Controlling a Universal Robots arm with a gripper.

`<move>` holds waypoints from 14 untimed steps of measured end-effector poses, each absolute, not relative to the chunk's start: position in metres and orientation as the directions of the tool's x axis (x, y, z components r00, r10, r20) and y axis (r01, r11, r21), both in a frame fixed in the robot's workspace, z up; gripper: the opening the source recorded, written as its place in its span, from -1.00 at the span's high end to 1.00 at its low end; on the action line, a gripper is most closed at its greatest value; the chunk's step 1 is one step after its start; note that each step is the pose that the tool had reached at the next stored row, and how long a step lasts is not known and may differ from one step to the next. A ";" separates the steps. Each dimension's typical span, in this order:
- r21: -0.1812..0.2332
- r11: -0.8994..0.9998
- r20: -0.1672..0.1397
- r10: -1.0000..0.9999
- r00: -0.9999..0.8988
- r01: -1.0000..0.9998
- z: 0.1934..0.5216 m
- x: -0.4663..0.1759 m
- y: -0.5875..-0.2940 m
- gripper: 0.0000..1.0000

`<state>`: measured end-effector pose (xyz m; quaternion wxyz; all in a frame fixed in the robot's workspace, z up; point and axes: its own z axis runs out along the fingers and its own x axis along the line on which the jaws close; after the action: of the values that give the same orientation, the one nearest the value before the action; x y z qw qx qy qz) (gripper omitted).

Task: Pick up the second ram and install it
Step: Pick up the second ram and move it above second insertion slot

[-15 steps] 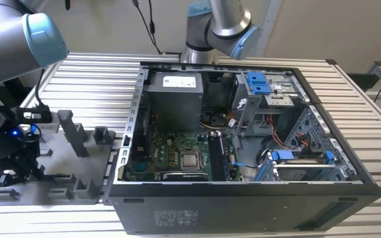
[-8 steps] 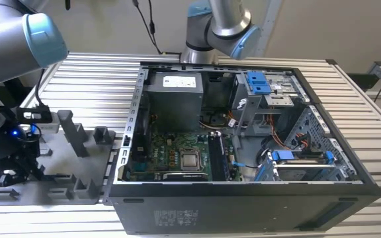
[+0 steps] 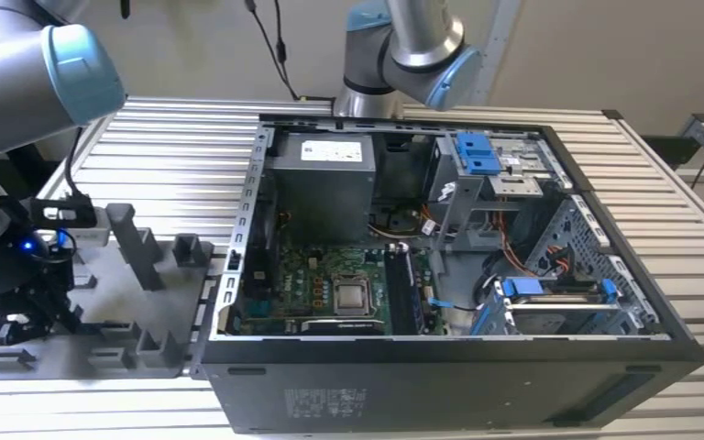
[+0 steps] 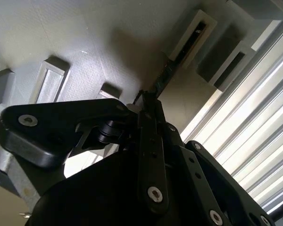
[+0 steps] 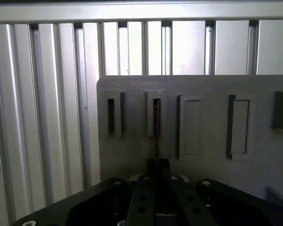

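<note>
The second ram (image 5: 156,127) appears edge-on in both wrist views as a thin dark stick (image 4: 166,74). Its far end stands in a narrow slot of the grey fixture plate (image 5: 264,155), and its near end runs between my fingertips. My gripper (image 5: 156,164) (image 4: 146,101) is shut on that near end. In the exterior view my gripper (image 3: 12,328) hangs low over the fixture plate (image 3: 102,332), at the exterior view's left of the open computer case (image 3: 450,376). The motherboard (image 3: 327,275) lies flat inside the case.
The fixture plate carries several more slots (image 5: 189,126) and upright grey posts (image 3: 138,243). A second arm (image 3: 401,46) stands behind the case. The drive cage with blue clips (image 3: 480,156) and cables fill the case's right half. All of it rests on a ribbed aluminium table (image 3: 169,147).
</note>
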<state>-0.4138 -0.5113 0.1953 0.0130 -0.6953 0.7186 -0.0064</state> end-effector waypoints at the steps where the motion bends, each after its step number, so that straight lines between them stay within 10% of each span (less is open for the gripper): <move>1: -0.028 0.033 -0.010 -0.999 -0.033 -0.999 0.196 -0.414 -0.511 0.73; 14: -0.027 0.033 -0.010 -0.999 -0.033 -0.999 0.206 -0.414 -0.511 0.73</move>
<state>-0.4138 -0.5113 0.2057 0.0129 -0.6953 0.7186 -0.0064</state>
